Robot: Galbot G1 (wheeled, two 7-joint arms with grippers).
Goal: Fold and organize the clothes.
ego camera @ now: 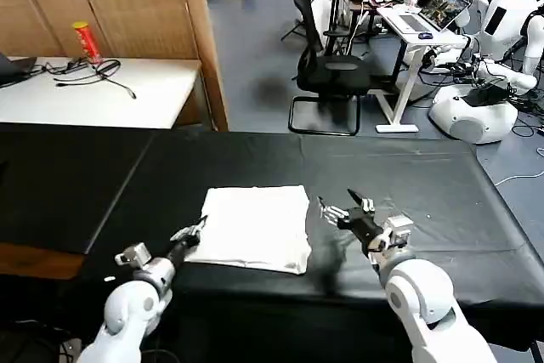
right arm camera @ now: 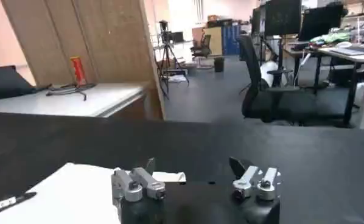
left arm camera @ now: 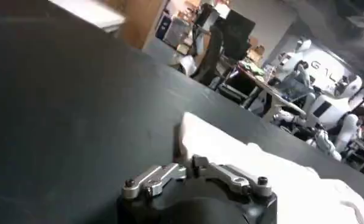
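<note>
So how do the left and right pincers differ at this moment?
The left pincer sits at the folded white T-shirt's left edge with its fingers close together; the right pincer hovers just beside the shirt's right edge, fingers spread open. Only the right one is empty; both are low over the black table and pointing away from the robot.

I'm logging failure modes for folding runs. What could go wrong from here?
The left claw sits at the edge of the folded T-shirt; a sideways drag could undo the fold. The shirt lies near the front edge of the black table, so a nudge might slide it off. The open right claw could snag its side.
</note>
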